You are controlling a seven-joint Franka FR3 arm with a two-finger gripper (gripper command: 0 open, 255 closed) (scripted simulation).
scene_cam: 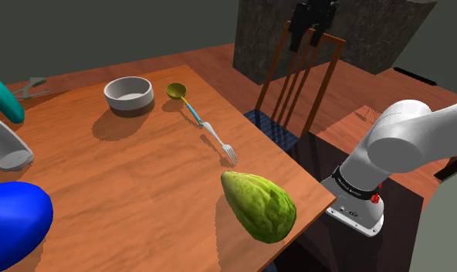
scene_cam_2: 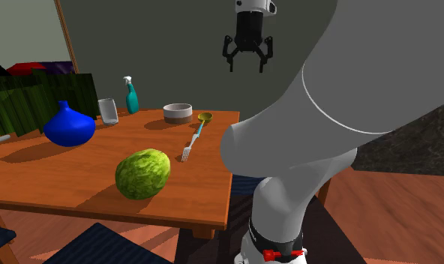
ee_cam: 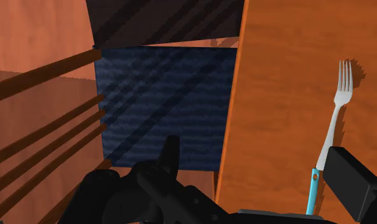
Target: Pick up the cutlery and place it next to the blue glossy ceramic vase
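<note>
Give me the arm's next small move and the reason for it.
Probably carry the gripper sideways across the edge of the table until it is above the fork, then lower. It hangs high over the chair, beside the table, with its fingers apart and empty; the fork lies flat on the tabletop.

No text reads anywhere — no labels, brands or numbers. Spray bottle (scene_cam_2: 131, 100) and arm base (scene_cam: 358, 205) carry nothing legible.

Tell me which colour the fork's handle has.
The fork has a silver handle; the wrist view shows it best.
</note>
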